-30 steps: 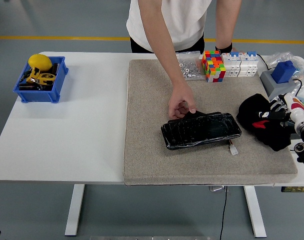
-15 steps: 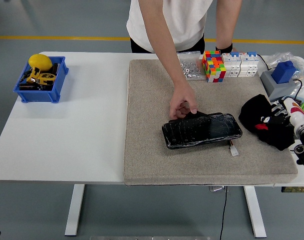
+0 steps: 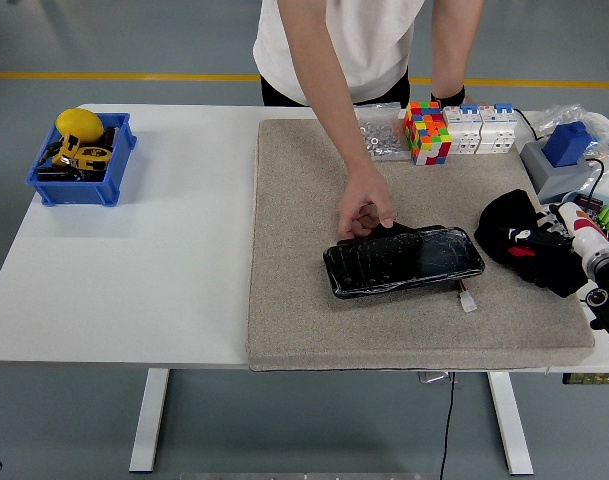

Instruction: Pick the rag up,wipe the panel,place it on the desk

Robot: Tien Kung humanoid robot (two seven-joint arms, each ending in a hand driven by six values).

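Rag (image 3: 529, 243), black with small red and white markings, lies bunched on the right part of the grey mat (image 3: 304, 250) covering the white table (image 3: 154, 250). Right robot hand (image 3: 567, 232) enters from the right edge and rests against the rag's right side; whether its fingers have a full grip on the cloth cannot be told, since the dark fingers merge with the dark fabric. Left robot hand is out of view.

Panel (image 3: 404, 262), black and glossy, lies flat near the mat's centre, left of the rag and apart from it. A person's hand (image 3: 364, 210) presses on the panel's far left edge, the arm reaching down from the table's far side.

Colourful cube (image 3: 427, 131) stands at the mat's far edge, white blocks (image 3: 481, 129) just beside it. Blue bin (image 3: 82, 160) with a yellow object sits at the table's far left.
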